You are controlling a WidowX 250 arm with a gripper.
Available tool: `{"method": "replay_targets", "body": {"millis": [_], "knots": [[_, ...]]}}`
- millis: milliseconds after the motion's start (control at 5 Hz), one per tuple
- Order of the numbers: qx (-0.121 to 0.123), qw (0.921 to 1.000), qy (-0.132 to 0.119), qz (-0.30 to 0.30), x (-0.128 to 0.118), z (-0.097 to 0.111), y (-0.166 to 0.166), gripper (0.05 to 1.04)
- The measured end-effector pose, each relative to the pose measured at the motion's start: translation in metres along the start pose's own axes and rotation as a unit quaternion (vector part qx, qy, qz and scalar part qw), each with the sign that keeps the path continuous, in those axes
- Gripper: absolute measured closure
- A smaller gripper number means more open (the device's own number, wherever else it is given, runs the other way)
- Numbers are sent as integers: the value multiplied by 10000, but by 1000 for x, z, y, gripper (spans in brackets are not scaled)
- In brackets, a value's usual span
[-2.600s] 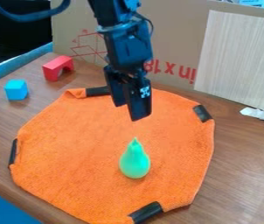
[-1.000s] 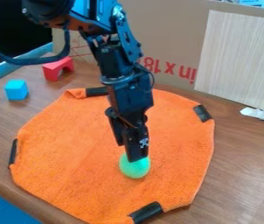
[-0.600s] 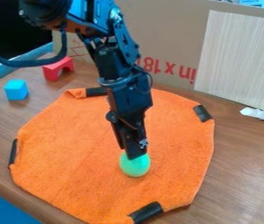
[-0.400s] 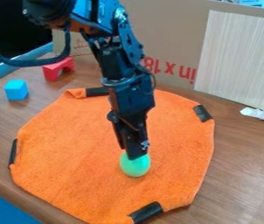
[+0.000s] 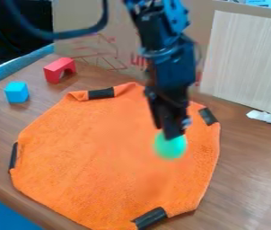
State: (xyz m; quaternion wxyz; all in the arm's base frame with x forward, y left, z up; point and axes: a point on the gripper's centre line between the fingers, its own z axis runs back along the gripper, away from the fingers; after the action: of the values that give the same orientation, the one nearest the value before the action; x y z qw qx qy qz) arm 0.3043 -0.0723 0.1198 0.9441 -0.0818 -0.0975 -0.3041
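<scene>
The black gripper (image 5: 172, 131) hangs over the right part of an orange cloth (image 5: 96, 157), shut on the top of a green pear-shaped toy (image 5: 170, 146). The toy's rounded bottom hangs below the fingertips, and its narrow upper end is hidden between them. It appears to be held above the cloth. Black strips of tape lie at several edges of the cloth.
A blue cube (image 5: 17, 92) and a red arch block (image 5: 60, 69) stand on the wooden table (image 5: 251, 166) at the left. A cardboard panel (image 5: 93, 49) and a pale striped board (image 5: 246, 63) stand behind the cloth.
The gripper came down onto the green toy, closed on it, then lifted it and carried it right and toward the back. The cloth's back edge now shows where the gripper hid it before.
</scene>
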Motion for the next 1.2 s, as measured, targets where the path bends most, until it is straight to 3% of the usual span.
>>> {"method": "replay_targets", "body": {"millis": [400, 800, 1200], "knots": [[78, 9996, -152, 235, 42, 0, 9, 705], [169, 9913, -541, 1189, 31, 25, 85, 705], [47, 9804, -897, 1754, 15, 55, 132, 705]]}}
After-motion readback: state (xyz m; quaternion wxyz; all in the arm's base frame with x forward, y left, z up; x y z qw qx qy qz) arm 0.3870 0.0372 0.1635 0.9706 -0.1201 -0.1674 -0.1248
